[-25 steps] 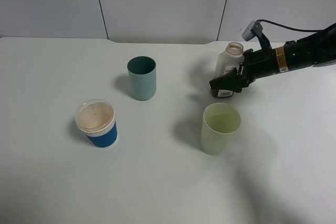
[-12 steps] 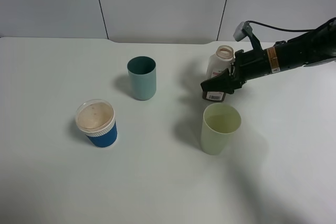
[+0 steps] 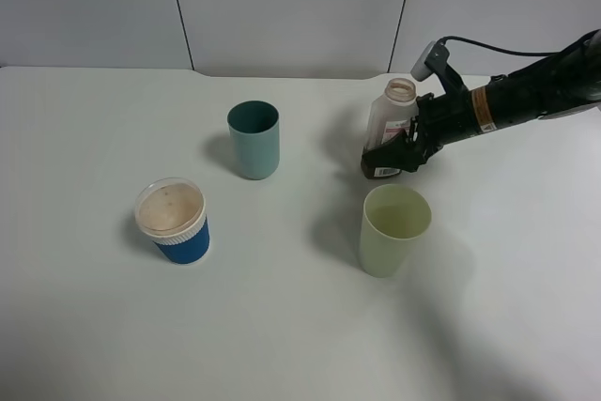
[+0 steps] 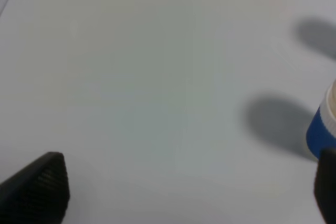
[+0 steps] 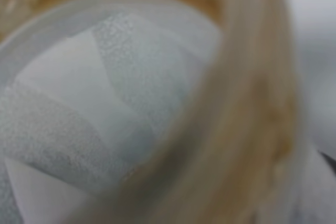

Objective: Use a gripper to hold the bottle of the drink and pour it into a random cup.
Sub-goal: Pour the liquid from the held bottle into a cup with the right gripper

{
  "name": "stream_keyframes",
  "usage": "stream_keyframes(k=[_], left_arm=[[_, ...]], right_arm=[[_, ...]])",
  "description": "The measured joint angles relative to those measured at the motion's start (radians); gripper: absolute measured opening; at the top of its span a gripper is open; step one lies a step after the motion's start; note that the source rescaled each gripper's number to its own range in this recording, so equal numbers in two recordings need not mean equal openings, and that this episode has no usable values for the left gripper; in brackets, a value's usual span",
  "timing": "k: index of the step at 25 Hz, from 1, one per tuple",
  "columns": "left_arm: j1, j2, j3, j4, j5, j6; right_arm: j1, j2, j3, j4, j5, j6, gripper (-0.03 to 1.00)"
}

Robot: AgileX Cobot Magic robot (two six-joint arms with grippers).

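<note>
The right gripper (image 3: 395, 155) had its fingers closing low around the bottle (image 3: 387, 124); the teal cup (image 3: 254, 143) stood well beyond the fingertips, so the next move would need a grip, a reach, then a tilt.

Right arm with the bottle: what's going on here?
The right gripper is closing around the lower body of the bottle, which is close to upright just beyond the yellow-green tumbler. Nothing is being poured yet. The teal cup stands apart, further left in the high view. The left gripper is open above the table, next to the blue lidded cup.
</note>
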Motion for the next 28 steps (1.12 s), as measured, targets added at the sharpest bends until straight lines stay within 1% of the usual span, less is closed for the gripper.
stream_keyframes(k=[4,7,10,13,16,19,28], left_arm=[[0.000,0.000,0.000,0.000,0.000,0.000],[0.000,0.000,0.000,0.000,0.000,0.000],[0.000,0.000,0.000,0.000,0.000,0.000],[0.000,0.000,0.000,0.000,0.000,0.000],[0.000,0.000,0.000,0.000,0.000,0.000],[0.000,0.000,0.000,0.000,0.000,0.000],[0.000,0.000,0.000,0.000,0.000,0.000]], right_arm=[[0.000,0.000,0.000,0.000,0.000,-0.013,0.71],[0.000,0.000,0.000,0.000,-0.002,-0.013,0.65],[0.002,0.000,0.000,0.000,-0.007,-0.013,0.51],[0.010,0.000,0.000,0.000,-0.024,-0.013,0.32],[0.022,0.000,0.000,-0.001,-0.028,-0.013,0.20],[0.023,0.000,0.000,-0.001,-0.028,-0.013,0.16],[0.035,0.000,0.000,-0.001,-0.028,-0.013,0.15]])
